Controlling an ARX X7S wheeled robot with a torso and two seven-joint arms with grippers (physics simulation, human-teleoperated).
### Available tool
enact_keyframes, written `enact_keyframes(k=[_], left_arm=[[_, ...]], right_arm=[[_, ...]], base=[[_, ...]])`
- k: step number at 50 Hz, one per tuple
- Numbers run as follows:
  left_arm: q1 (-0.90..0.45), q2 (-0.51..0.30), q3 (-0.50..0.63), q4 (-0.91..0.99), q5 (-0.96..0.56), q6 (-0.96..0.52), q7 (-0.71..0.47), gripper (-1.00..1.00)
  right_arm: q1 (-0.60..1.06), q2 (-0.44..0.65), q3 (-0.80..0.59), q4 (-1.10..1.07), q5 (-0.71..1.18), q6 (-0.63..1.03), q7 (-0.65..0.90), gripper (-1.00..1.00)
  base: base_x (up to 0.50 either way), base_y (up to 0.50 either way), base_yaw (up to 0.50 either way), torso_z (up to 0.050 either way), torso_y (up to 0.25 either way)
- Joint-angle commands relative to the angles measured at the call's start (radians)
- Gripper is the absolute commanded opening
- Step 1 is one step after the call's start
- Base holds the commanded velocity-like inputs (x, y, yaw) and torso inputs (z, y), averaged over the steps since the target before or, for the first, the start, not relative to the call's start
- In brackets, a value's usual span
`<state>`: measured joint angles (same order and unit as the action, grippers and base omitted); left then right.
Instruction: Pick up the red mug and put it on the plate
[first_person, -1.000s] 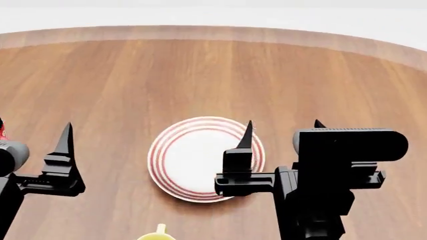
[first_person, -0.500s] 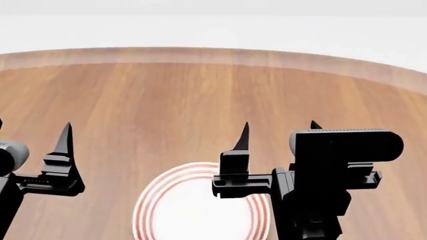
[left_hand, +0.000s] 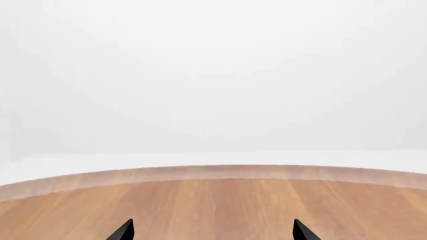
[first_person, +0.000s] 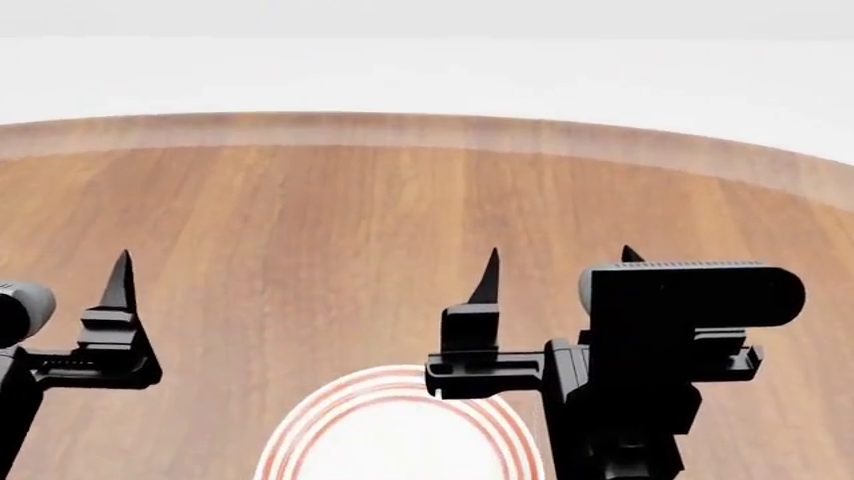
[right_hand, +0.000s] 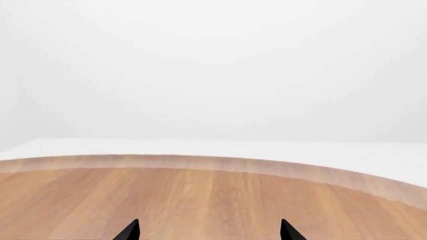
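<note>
The red mug is out of view in every frame. The plate (first_person: 380, 380), white with red rings, shows only its far part at the bottom middle of the head view. My right gripper (first_person: 561, 258) hovers open just beyond and to the right of the plate, and its left finger overlaps the plate's rim. In the right wrist view the right gripper (right_hand: 209, 231) has only bare wood between its tips. My left gripper (left_hand: 212, 232) is open and empty too. In the head view one of its fingers (first_person: 122, 290) stands at the far left.
The round wooden table (first_person: 334, 220) stretches ahead to its curved far edge (first_person: 400, 130), with white floor behind it. The right arm's black camera block (first_person: 691, 295) hides part of the table at the right.
The head view has tilted upward: the plate slid down to the frame's bottom edge, the yellow mug handle dropped out of sight, and more of the far table edge shows. Both grippers stay open.
</note>
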<state>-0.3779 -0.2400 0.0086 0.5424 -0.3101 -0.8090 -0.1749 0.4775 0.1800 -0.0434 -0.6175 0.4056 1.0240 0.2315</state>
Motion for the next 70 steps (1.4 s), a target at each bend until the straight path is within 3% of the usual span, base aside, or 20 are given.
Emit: enact_keyframes(k=[1, 15, 38, 50, 70], left_arm=[[0.041, 0.045, -0.090, -0.147, 0.073, 0.085, -0.132, 1.00], [0.210, 0.065, -0.227, -0.305, 0.058, 0.300, -0.134, 1.00], [0.281, 0.094, -0.310, -0.465, 0.000, 0.449, -0.110, 1.00], [0.240, 0.069, -0.306, -0.544, 0.010, 0.468, -0.113, 1.00], [0.059, 0.010, -0.265, -0.853, 0.063, 0.547, -0.088, 1.00]], right_arm=[[-0.006, 0.007, -0.005, 0.019, 0.002, -0.019, 0.001, 1.00], [-0.013, 0.013, -0.012, 0.046, 0.005, -0.040, 0.001, 1.00], [-0.020, 0.022, -0.032, 0.087, 0.010, -0.072, 0.000, 1.00], [-0.023, 0.024, -0.044, 0.105, 0.012, -0.085, 0.002, 1.00], [-0.033, 0.030, -0.061, 0.133, 0.016, -0.112, 0.002, 1.00]], base=[[0.00, 0.00, 0.00, 0.000, 0.000], [0.00, 0.00, 0.00, 0.000, 0.000], [0.00, 0.00, 0.00, 0.000, 0.000], [0.00, 0.00, 0.00, 0.000, 0.000], [0.00, 0.00, 0.00, 0.000, 0.000]])
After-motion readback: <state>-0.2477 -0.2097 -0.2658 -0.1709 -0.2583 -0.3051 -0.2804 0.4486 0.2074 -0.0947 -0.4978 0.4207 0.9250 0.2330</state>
